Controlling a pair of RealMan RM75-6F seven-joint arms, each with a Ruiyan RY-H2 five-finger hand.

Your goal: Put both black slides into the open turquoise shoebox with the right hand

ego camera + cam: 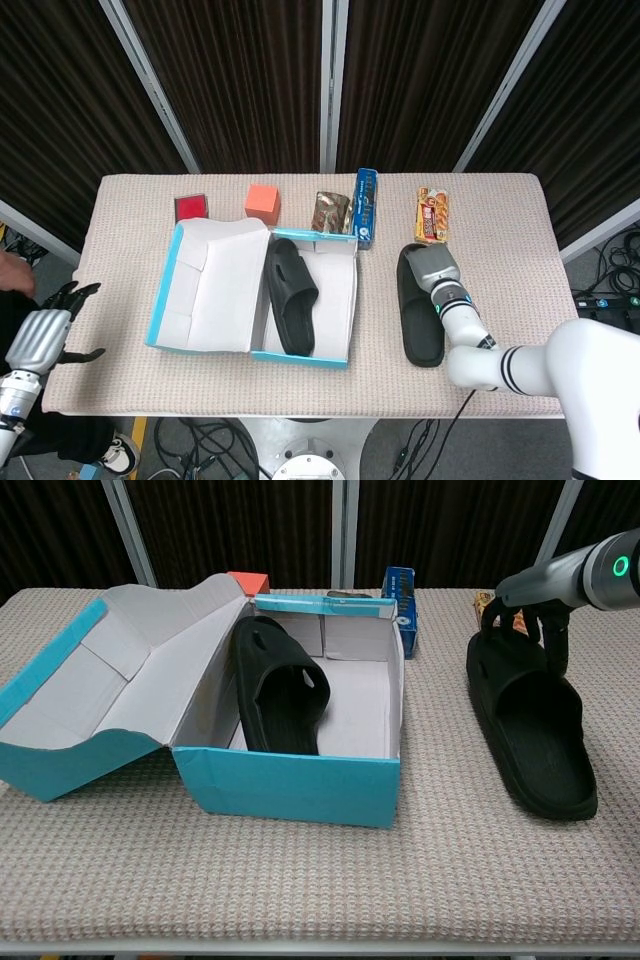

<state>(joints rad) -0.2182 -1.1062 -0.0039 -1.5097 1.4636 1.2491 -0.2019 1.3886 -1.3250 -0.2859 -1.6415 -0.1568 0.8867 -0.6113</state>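
One black slide (290, 296) (275, 685) lies inside the open turquoise shoebox (300, 356) (290, 785), along its left side. The second black slide (421, 322) (530, 720) is to the right of the box. My right hand (432, 268) (525, 615) grips this slide at its far end, fingers curled over the strap. Whether the slide's near end still touches the table I cannot tell. My left hand (45, 335) hangs off the table's left edge, fingers apart, holding nothing.
The box lid (215, 285) lies folded open to the left. Along the back stand a red box (190, 207), an orange block (262, 201), a camouflage packet (331, 212), an upright blue box (366, 206) (400, 595) and a snack pack (432, 215).
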